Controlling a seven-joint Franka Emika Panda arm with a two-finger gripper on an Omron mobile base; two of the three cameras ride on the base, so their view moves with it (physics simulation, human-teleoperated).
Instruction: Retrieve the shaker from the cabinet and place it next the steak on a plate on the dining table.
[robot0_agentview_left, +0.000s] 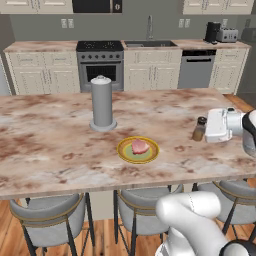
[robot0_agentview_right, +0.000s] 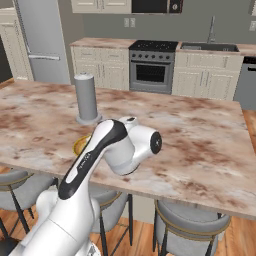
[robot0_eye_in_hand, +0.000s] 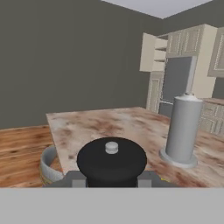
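Note:
The tan-brown shaker (robot0_agentview_left: 199, 129) with its dark cap (robot0_eye_in_hand: 111, 158) stands upright near the right part of the marbled dining table (robot0_agentview_left: 50, 130). My gripper (robot0_agentview_left: 204, 130) reaches in from the right and is shut on it, a fingertip on either side of the cap in the hand view. I cannot tell whether its base touches the tabletop. The yellow-green plate (robot0_agentview_left: 125, 152) with the pinkish steak (robot0_agentview_left: 140, 146) lies to the shaker's left, a gap between them. In the right base view my arm hides most of the plate (robot0_agentview_right: 79, 145).
A tall grey cylinder (robot0_agentview_left: 102, 102) with a knob top stands behind the plate. Grey stools (robot0_agentview_left: 47, 212) line the table's near edge. The kitchen counter with the stove (robot0_agentview_left: 100, 62) runs along the back wall. Cream cabinets (robot0_eye_in_hand: 154, 89) flank a fridge (robot0_agentview_right: 42, 42).

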